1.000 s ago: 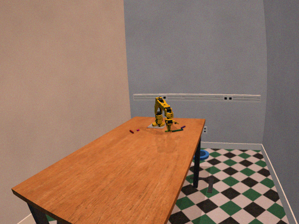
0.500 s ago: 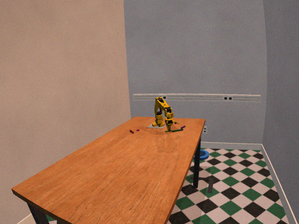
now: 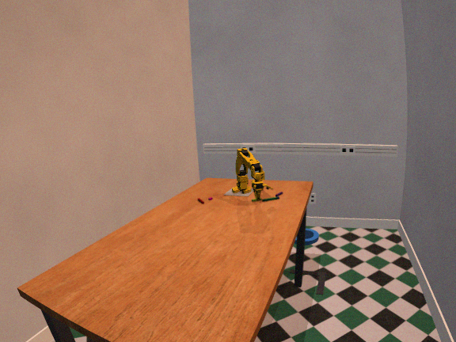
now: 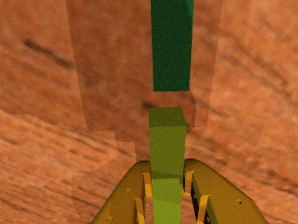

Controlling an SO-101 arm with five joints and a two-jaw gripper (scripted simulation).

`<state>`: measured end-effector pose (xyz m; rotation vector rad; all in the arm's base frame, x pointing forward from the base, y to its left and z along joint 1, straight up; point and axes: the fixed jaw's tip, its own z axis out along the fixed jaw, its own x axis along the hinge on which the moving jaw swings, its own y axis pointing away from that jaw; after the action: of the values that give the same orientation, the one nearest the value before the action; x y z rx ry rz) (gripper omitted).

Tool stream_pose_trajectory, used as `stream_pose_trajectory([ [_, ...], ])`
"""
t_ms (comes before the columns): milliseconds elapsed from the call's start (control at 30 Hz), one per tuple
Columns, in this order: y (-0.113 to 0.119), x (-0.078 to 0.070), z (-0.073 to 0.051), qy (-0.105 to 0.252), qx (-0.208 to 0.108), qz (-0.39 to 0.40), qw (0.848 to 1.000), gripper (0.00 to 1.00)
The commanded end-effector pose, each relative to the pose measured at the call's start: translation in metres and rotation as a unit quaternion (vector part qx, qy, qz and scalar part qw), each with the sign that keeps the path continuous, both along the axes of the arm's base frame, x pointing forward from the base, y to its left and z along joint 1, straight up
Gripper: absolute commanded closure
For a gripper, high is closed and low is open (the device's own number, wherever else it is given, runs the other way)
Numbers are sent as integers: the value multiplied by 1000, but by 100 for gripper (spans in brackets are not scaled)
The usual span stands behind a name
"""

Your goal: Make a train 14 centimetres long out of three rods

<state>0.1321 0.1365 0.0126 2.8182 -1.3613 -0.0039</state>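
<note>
In the wrist view my gripper (image 4: 168,197) is shut on a lime rod (image 4: 166,163), which points away from me just above or on the table. A green rod (image 4: 172,26) lies ahead in nearly the same line, with a small gap between its near end and the lime rod's far end. In the exterior view the gripper (image 3: 257,196) is low at the table beside the arm's base, with the green rod (image 3: 271,199) to its right. A purple rod (image 3: 279,194) lies behind the green one. A red rod (image 3: 200,201) and a magenta rod (image 3: 210,198) lie to the left.
The arm's grey base plate (image 3: 238,192) sits near the table's far edge. The table's right edge runs close to the green and purple rods. A blue round object (image 3: 309,236) lies on the checkered floor below.
</note>
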Motion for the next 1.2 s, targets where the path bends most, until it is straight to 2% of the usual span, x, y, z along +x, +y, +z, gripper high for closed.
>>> stream_pose_trajectory([
  [0, 1, -2, -3, 5, -4, 9, 1000, 100],
  [1167, 5, 0, -1, 0, 1, 8, 1000, 100],
])
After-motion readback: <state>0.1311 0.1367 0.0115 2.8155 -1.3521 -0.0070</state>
